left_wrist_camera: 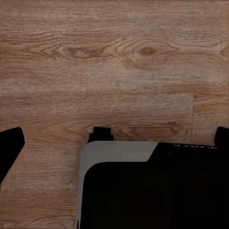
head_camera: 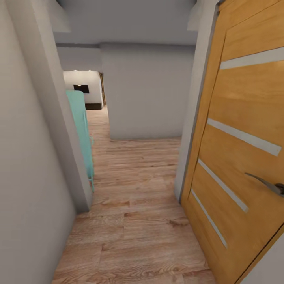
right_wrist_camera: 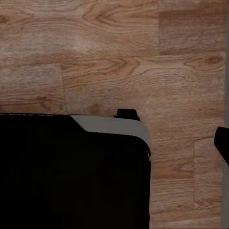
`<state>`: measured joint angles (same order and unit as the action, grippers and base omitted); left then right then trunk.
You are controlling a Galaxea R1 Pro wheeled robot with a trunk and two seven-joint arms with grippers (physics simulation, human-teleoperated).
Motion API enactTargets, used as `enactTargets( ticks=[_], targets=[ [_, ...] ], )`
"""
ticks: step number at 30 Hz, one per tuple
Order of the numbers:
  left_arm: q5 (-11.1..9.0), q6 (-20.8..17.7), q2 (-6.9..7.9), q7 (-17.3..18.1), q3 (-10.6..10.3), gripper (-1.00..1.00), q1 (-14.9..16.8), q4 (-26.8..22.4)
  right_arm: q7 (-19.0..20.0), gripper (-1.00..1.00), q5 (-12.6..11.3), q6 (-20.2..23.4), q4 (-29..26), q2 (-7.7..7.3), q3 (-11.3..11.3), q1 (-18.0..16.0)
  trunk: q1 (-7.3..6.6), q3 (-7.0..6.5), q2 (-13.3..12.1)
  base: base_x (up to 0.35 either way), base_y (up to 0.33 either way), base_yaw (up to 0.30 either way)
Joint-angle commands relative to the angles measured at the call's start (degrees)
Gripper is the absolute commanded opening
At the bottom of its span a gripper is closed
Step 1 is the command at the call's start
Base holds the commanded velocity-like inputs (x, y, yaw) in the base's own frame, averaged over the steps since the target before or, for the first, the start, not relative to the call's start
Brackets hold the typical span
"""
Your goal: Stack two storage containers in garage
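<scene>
The two storage containers are out of view. I am in a narrow hallway with light wood plank flooring (head_camera: 134, 221). In the left wrist view my left gripper (left_wrist_camera: 116, 140) is open, its two dark fingertips (left_wrist_camera: 9, 148) far apart at the frame's edges and nothing between them. In the right wrist view my right gripper (right_wrist_camera: 114, 143) also stands open, with one fingertip (right_wrist_camera: 222, 143) at the frame's edge and the other lost against my black base (right_wrist_camera: 71, 176). Both grippers hang over the wood planks beside that base (left_wrist_camera: 152, 191).
A light wooden door (head_camera: 244, 130) with four frosted strips and a lever handle (head_camera: 270, 184) stands shut close on the right. A white wall (head_camera: 35, 157) is close on the left, with a teal object (head_camera: 81, 126) behind its corner. A white wall (head_camera: 146, 90) blocks the way ahead; the passage continues left of it.
</scene>
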<state>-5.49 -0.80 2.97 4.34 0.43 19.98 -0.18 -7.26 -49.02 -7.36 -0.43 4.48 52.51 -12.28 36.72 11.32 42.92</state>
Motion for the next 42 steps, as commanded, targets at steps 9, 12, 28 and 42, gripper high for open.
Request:
enactTargets(
  ticks=[9,12,28,42],
  targets=[
    [-0.58,-0.16,0.02,0.27,0.01,1.0,0.04,0.0,-0.21,1.0,-0.5,-0.14,-0.01,0.01,0.48,-0.03,0.04,0.08,0.06,0.322,0.0,0.004],
    [-0.58,-0.17,0.02,0.28,0.01,1.0,0.05,0.0,-0.21,1.0,-0.56,-0.12,-0.01,0.04,0.48,-0.03,0.04,0.08,0.06,0.322,0.0,0.0],
    [-0.47,0.05,-0.08,0.74,0.0,1.0,-0.31,0.08,-0.21,1.0,-0.64,-0.11,-0.01,0.03,0.41,-0.03,0.04,0.08,0.06,0.322,0.0,0.0],
    [-0.31,0.27,0.08,0.76,0.01,1.0,-2.13,0.04,-0.51,1.0,-0.65,-0.02,-0.01,0.05,0.4,-0.03,0.04,0.08,0.06,0.322,0.0,0.022]
  ],
)
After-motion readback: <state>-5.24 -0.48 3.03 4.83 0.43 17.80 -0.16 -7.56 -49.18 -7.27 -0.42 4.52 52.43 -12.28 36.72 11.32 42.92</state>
